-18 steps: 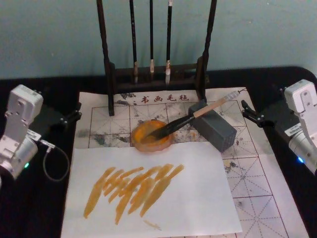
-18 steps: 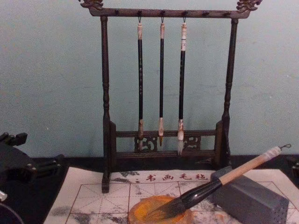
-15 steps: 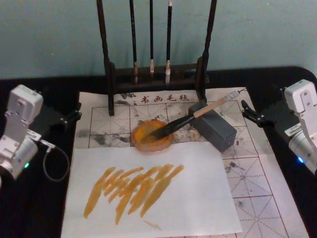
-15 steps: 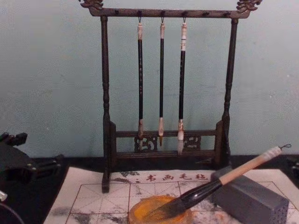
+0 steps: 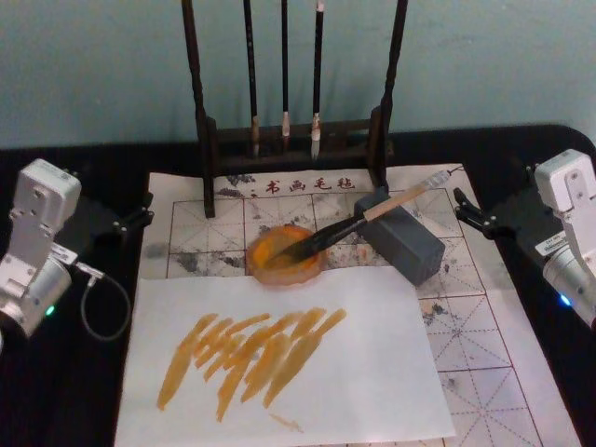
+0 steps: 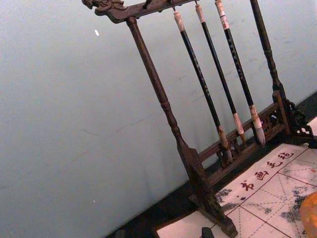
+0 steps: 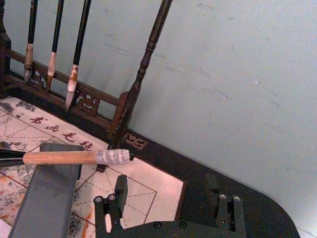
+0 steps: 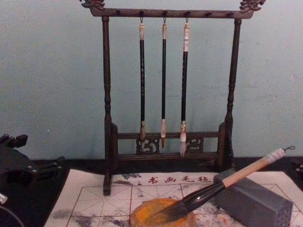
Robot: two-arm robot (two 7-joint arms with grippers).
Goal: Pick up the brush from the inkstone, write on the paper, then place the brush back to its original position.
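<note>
Nothing has shifted: brush [image 5: 346, 226] lies with bristles in orange dish [image 5: 265, 267] and shaft on grey block [image 5: 410, 247], over the paper [image 5: 470, 326]. Left claw [image 5: 133, 213] and right claw [image 5: 460, 207] sit at the paper's sides, fingers apart.

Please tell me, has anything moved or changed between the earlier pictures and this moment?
Nothing has visibly changed. The brush lies as before, with its bristles in the orange dish and its shaft propped on the grey block. The left pincer and the right pincer, which is open, stay at the two sides, away from the brush.
</note>
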